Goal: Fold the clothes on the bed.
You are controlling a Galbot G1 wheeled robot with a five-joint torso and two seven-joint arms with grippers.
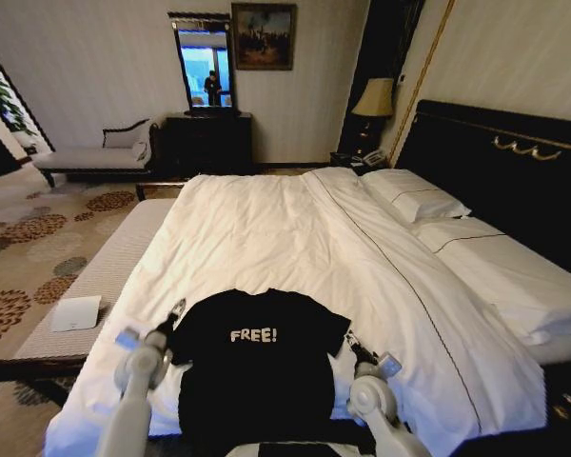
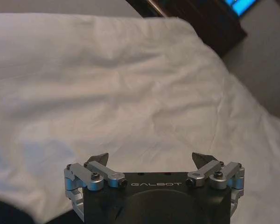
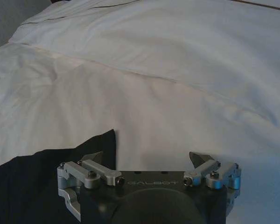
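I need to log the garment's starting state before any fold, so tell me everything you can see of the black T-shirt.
The black T-shirt is short-sleeved, soft-looking fabric with white "FREE!" lettering on the chest. It lies flat and unfolded, face up, sleeves spread, on the white duvet at the near edge of the bed. The left gripper and right gripper flank its sleeves, jaws open, neither holding it.

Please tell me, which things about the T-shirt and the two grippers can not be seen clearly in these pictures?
- T-shirt hem: head view, cut off by the lower edge and the robot's body.
- Left sleeve: head view, partly covered by the left gripper.
- Right gripper: head view, too small to judge contact with the sleeve.
- T-shirt lettering: right wrist view, outside the picture; just a black sleeve beside the open fingers.
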